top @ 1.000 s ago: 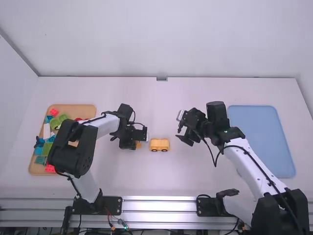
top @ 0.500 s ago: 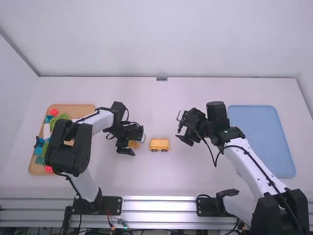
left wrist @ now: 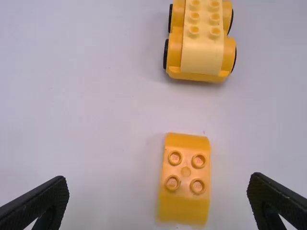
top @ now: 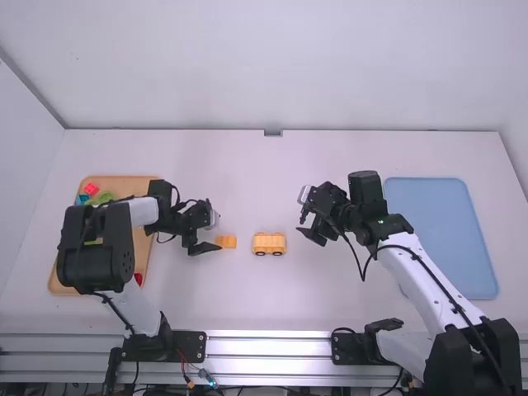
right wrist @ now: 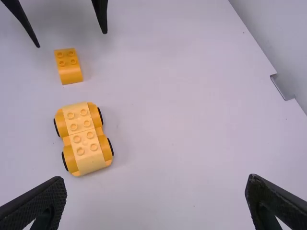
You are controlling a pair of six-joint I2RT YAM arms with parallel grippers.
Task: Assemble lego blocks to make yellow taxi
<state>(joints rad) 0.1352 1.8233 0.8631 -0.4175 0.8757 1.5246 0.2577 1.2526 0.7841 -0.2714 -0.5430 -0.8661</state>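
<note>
A: High view, please: what is depicted?
B: A white counter [top: 247,305] with a yellow wheeled car [top: 269,243] near its middle, standing on its wheels. Just beside it, on the left claw's side, lies a loose yellow block [top: 225,242].
A: And the arms?
B: The left arm passes over a wooden tray [top: 125,186] of coloured blocks [top: 91,189]; its left claw [top: 218,232] is spread near the loose block. The right claw [top: 302,224] is on the other side of the car, apart from it. A blue tray [top: 441,239] lies beyond the right arm.
A: Left wrist view: the state of the left claw [left wrist: 158,184]?
B: Fingers wide apart, gripping nothing. The loose block lies between their lines, studs up, touching neither finger. It bears four studs and has curved ends. The car is farther off, its studded top in pale yellow.
A: Right wrist view: the right claw [right wrist: 156,183]?
B: Likewise wide open, with nothing held. The car shows four black wheels and eight studs, a seam crossing its top midway. The loose block is near the car but separate from it. Past the block, two dark fingertips of the other claw stand apart, above the counter.
</note>
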